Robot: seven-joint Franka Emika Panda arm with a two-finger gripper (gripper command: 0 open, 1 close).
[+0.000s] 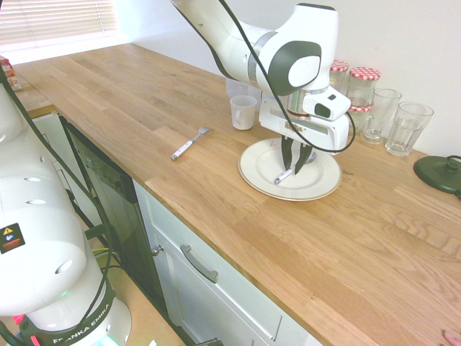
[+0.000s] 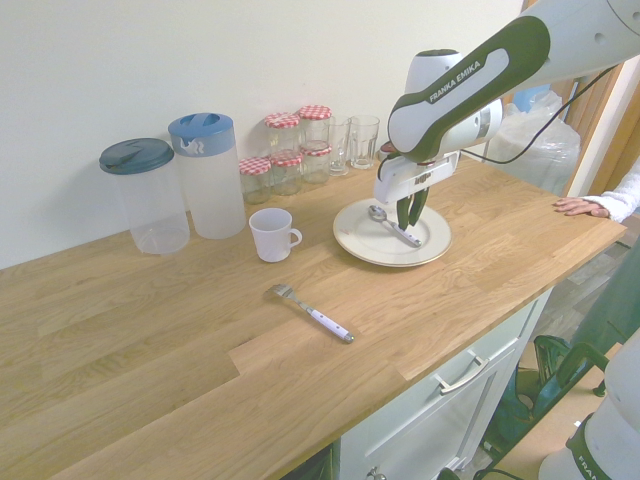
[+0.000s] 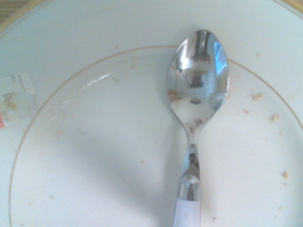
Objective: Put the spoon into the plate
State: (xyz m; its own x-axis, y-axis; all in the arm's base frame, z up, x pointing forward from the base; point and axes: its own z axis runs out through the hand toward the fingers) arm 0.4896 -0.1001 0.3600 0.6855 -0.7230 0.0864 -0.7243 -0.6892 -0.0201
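The white-handled spoon with a silver metal bowl (image 3: 198,90) lies on the round cream-white plate (image 2: 352,240). The dark-fingered claw (image 1: 292,171) stands slightly open, apparently gripping nothing; only withdrawal seems left.

The wooden counter (image 2: 190,350) is light brown. On it sit a big round plate (image 2: 350,236), a white cup (image 2: 271,237), a fork (image 2: 313,315), two tall plastic jugs (image 2: 207,180), jars with red checked lids (image 2: 285,176) and clear drinking glasses (image 2: 363,145).

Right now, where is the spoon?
In the second exterior view, the spoon lies on the plate, right of the white mug, under the gripper.
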